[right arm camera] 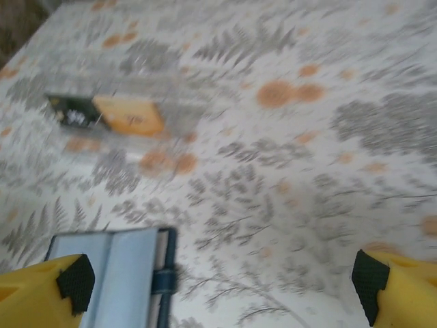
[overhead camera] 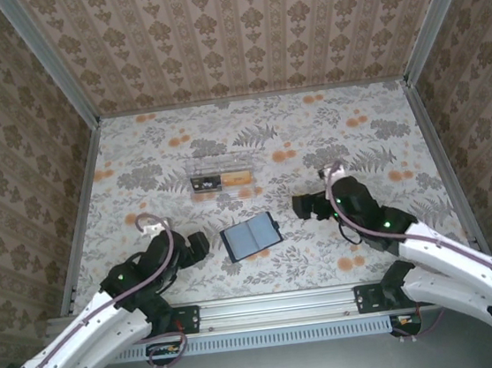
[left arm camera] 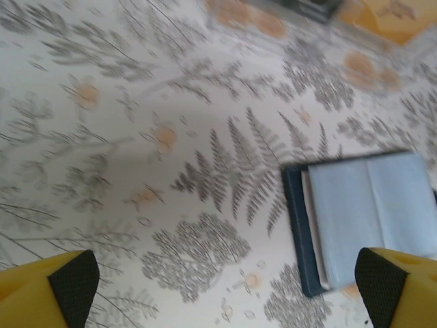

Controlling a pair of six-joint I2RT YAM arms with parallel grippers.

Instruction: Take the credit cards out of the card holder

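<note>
The card holder (overhead camera: 251,237) lies open and flat on the table between the arms, a dark navy cover with greyish-blue inner panels facing up. The credit cards are in a clear plastic box behind the holder; a thin pale edge peeks from under a panel. My left gripper (overhead camera: 201,242) hovers just left of the holder, open and empty. In the left wrist view the card holder (left arm camera: 369,212) sits to the right of the left gripper (left arm camera: 225,294). My right gripper (overhead camera: 300,206) is to the holder's right and slightly farther back, open and empty. In the right wrist view the card holder (right arm camera: 116,273) is at lower left, beside the right gripper (right arm camera: 224,287).
A clear rectangular plastic box (overhead camera: 221,174) with black and orange credit cards stands behind the holder; the box (right arm camera: 113,115) also appears upper left in the right wrist view. Patterned walls enclose the floral table (overhead camera: 357,145) on three sides.
</note>
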